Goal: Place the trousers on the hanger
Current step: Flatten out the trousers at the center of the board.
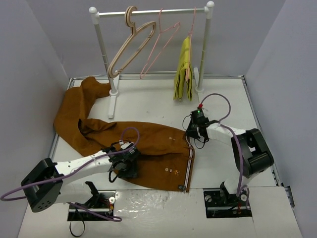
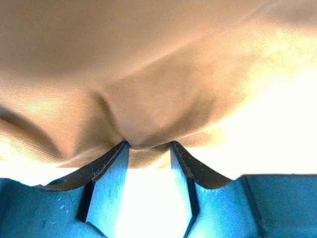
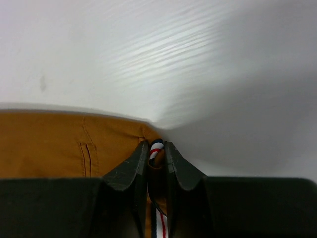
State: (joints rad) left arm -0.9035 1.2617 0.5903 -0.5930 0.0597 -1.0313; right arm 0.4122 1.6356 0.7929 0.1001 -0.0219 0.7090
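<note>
We have both arms down on the trousers [image 1: 148, 141]. The right gripper [image 1: 190, 133] is pressed nearly together on the far corner of the waistband, and its wrist view shows the striped trim [image 3: 156, 147] nipped between the fingers. The left gripper [image 1: 128, 166] sits mid-garment. Its fingers [image 2: 111, 161] stand wider, with a fold of rust-brown cloth bunched between the tips, so we read that as a pinch too.

From the right gripper the cloth runs away to its left, across the table [image 1: 223, 99] and under the left gripper. The legs then bend off toward the far left corner, so the long axis lies crosswise between the two arms.

The hanger [image 1: 159, 47], thin and pink, hangs empty on the rail [image 1: 153, 11]. It is well beyond both grippers and above them, roughly between their two lines. We judge the right gripper the nearer, so the waistband end looks set to lead.
</note>
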